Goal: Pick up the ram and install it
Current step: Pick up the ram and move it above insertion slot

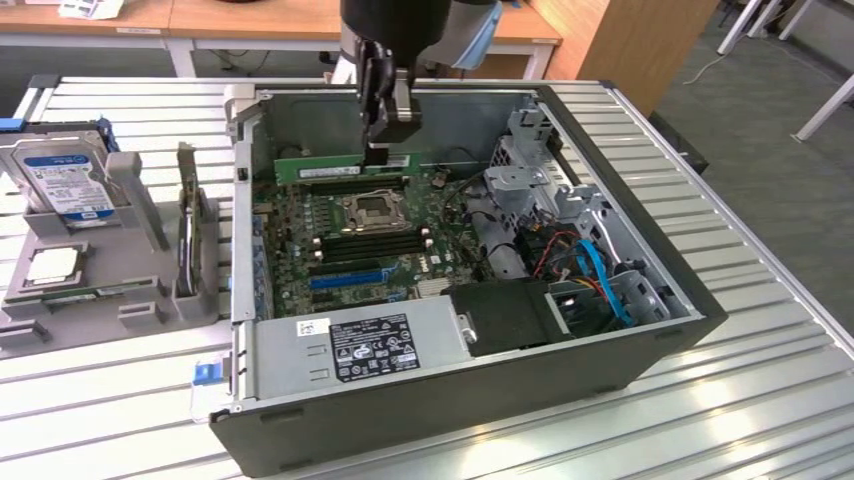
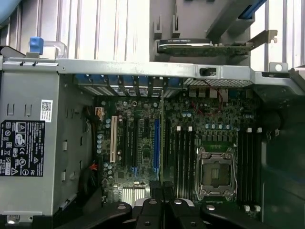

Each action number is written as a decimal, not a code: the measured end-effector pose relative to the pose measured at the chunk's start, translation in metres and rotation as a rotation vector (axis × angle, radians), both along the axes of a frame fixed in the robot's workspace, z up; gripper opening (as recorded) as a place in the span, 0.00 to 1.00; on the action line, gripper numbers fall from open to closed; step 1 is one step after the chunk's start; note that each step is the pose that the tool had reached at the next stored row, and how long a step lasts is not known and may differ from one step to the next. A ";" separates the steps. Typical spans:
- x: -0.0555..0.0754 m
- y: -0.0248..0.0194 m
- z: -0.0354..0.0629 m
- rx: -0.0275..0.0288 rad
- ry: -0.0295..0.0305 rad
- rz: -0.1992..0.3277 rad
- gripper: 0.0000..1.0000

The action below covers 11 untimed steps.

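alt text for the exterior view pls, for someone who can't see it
A robot gripper, shut on the ram, a long green stick, holds it level inside an open computer case above the motherboard. The case lies on a slatted metal table, with a hard drive in a grey holder at the exterior view's left.

One computer case [image 1: 641, 360] is counted, along with one motherboard [image 1: 300, 225], one processor socket [image 1: 370, 208], two banks of memory slots [image 1: 367, 243], one power supply [image 1: 360, 345], two rams [image 1: 320, 165], one hard drive [image 1: 64, 180], one processor chip [image 1: 54, 265], one graphics card [image 1: 194, 235] and one gripper [image 1: 387, 150].
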<state>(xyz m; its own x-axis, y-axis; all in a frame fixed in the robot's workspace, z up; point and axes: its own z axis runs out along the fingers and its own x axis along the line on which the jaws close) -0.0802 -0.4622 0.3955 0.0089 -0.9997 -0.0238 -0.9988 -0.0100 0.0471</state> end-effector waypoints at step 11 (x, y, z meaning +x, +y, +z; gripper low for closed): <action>0.024 0.0000 0.0000 0.0000 0.0001 0.000 0.12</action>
